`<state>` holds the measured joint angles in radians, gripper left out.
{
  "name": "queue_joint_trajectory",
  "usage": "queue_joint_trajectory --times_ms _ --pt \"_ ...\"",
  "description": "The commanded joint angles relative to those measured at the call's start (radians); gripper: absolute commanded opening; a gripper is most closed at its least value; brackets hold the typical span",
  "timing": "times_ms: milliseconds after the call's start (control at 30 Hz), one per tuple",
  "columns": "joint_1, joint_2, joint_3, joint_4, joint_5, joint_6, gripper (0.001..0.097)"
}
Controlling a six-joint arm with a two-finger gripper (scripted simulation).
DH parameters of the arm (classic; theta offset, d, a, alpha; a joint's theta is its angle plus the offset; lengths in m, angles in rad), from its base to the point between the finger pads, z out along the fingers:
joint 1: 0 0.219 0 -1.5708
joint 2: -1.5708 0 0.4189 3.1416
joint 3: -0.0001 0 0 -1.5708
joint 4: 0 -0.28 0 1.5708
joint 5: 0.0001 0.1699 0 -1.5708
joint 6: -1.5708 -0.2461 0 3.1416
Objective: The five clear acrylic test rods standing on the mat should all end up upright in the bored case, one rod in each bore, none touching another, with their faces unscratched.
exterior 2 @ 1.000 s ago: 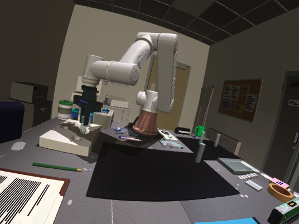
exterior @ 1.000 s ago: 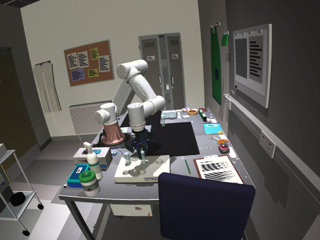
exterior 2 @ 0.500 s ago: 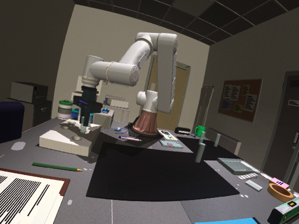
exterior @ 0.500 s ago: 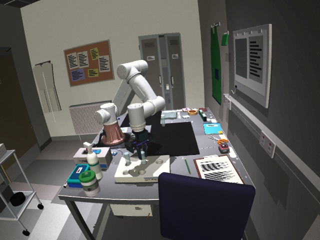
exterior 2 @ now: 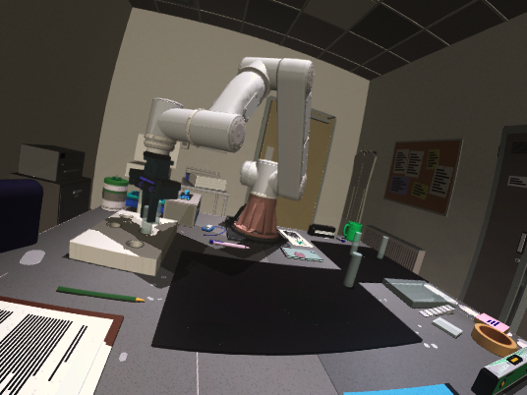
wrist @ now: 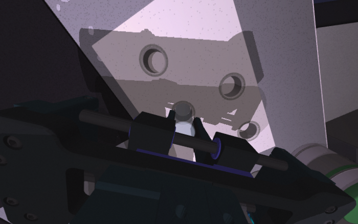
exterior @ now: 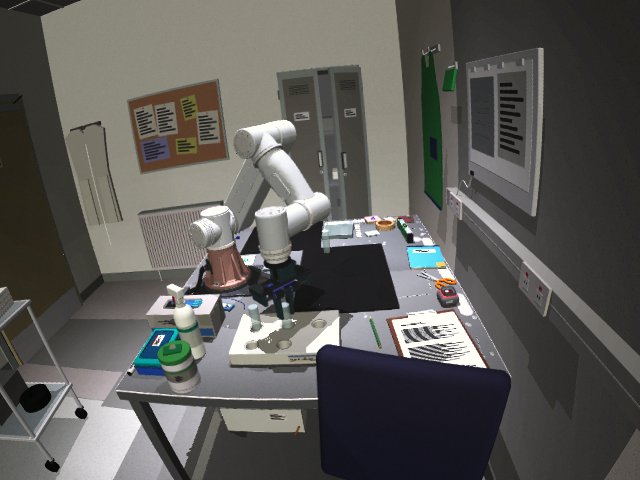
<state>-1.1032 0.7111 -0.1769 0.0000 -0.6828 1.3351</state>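
A clear acrylic rod [exterior: 285, 313] [exterior 2: 146, 222] [wrist: 183, 116] stands upright in a bore near the middle of the white bored case [exterior: 286, 338] [exterior 2: 123, 243]. Another rod [exterior: 253, 316] stands in the case's bore to the left of it, apart from it. Three bores [wrist: 153, 60] [wrist: 231, 86] [wrist: 248, 129] are empty. Three more rods [exterior 2: 350, 269] [exterior 2: 383, 247] [exterior: 325, 241] stand at the far end of the black mat [exterior: 341, 276], one half hidden behind another from the second side camera. My gripper [exterior: 279, 302] [exterior 2: 150, 211] [wrist: 184, 124] hangs over the case, closed around the middle rod.
A dark blue chair back [exterior: 408, 413] rises at the table's near edge in front of the clipboard. A spray bottle [exterior: 185, 320], a green-lidded tub [exterior: 178, 365] and a tissue box [exterior: 186, 312] crowd the case's left. A pencil [exterior: 375, 331] and clipboard [exterior: 437, 338] lie to its right.
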Motion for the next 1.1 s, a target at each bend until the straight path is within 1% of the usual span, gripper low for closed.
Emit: queue_joint_trajectory --times_ms 0,200,800,933,1067 --pt "0.0 -0.001 0.001 0.001 0.0 0.0 0.031" --pt "0.0 -0.001 0.001 0.0 0.0 0.0 0.043" --pt "0.0 -0.003 0.002 0.0 -0.004 0.0 0.0435" --pt "0.0 -0.03 0.016 0.001 -0.043 0.0 0.0435" --pt "0.0 -0.084 0.051 0.001 -0.131 0.0 0.0435"
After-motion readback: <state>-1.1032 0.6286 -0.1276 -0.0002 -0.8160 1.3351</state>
